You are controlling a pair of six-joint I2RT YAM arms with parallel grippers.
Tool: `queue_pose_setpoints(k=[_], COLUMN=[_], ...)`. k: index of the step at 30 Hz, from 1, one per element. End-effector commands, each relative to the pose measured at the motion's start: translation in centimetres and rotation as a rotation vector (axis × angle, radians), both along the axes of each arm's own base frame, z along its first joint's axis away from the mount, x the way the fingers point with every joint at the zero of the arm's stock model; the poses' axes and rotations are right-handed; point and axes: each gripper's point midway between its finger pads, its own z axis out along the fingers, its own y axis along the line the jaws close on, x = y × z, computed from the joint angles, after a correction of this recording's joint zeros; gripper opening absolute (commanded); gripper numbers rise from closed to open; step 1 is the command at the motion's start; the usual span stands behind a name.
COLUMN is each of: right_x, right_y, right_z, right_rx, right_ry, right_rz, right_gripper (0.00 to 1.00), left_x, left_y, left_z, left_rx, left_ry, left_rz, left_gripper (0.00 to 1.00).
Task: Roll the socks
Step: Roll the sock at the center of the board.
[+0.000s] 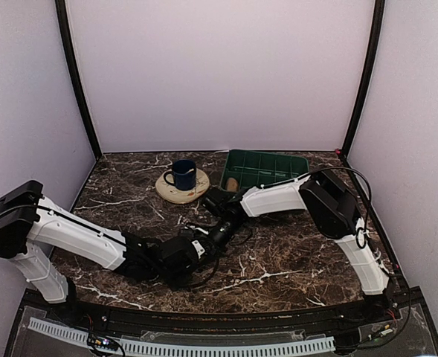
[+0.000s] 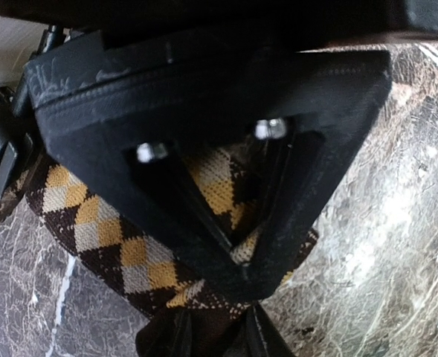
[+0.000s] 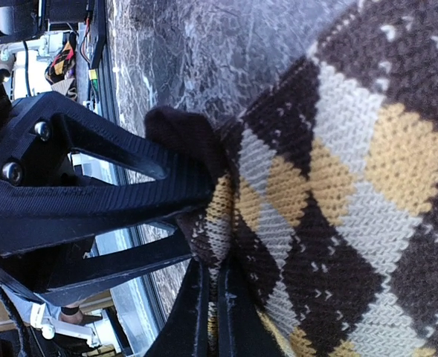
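Beyond the argyle sock [image 3: 337, 186] stand mug [image 1: 181, 175] and tray [image 1: 278, 159].

No word, brand, number or sign can be read in any view. The argyle sock [image 3: 337, 186] carries only its diamond pattern - and the blue mug [image 1: 182, 174] and the green tray [image 1: 267, 168] just right of the mug show no print.

White arms [image 1: 77, 236], black joints [image 1: 330, 202]; black triangular left claw [image 3: 202, 223] carries silver screws [image 3: 42, 130].
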Motion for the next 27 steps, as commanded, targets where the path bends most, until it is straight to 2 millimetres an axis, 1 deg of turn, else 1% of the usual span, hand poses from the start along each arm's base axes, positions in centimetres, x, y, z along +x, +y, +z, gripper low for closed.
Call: queue_pose_setpoints(k=[1, 3, 8, 11, 14, 15, 20, 23, 27], right_x=[-0.4, -0.3, 0.1, 0.4, 0.8, 0.9, 1.5, 1.8, 2.2], right_y=[-0.5, -0.6, -0.8, -1.0, -1.1, -1.2, -1.3, -1.4, -2.0], right_z=[1.0, 1.0, 1.0, 1.1, 1.3, 1.3, 1.5, 1.8, 1.8], right_rx=[0.013, 0.013, 0.012, 0.01, 0.021, 0.023, 0.033, 0.04, 0.039], right_ry=[0.0, 0.005, 0.012, 0.017, 0.024, 0.028, 0.035, 0.039, 0.041], right_rz=[0.009, 0.008, -0.003, -0.013, -0.032, -0.04, -0.062, -0.076, -0.104], right_gripper=[0.0, 0.0, 0.0, 0.03, 0.06, 0.08, 0.14, 0.19, 0.21], left_x=[-2.2, -2.5, -2.9, -2.9, -3.4, -3.6, -4.1, -4.3, -4.4], left_y=[1.1, 0.8, 0.1, -0.2, -0.4, -0.5, -0.9, -1.0, -1.1], left_z=[-2.7, -3.0, -3.4, -3.3, -3.4, -3.4, -3.4, -3.3, -3.1], left_rx=[0.073, 0.07, 0.059, 0.033, 0.021, 0.021, 0.013, 0.01, -0.001], left_ry=[0.136, 0.163, 0.232, 0.273, 0.327, 0.34, 0.376, 0.389, 0.412], left_rz=[-0.032, -0.05, -0.092, -0.109, -0.136, -0.145, -0.174, -0.182, -0.193], left_gripper=[0.26, 0.22, 0.07, 0.0, 0.0, 0.0, 0.0, 0.0, 0.0])
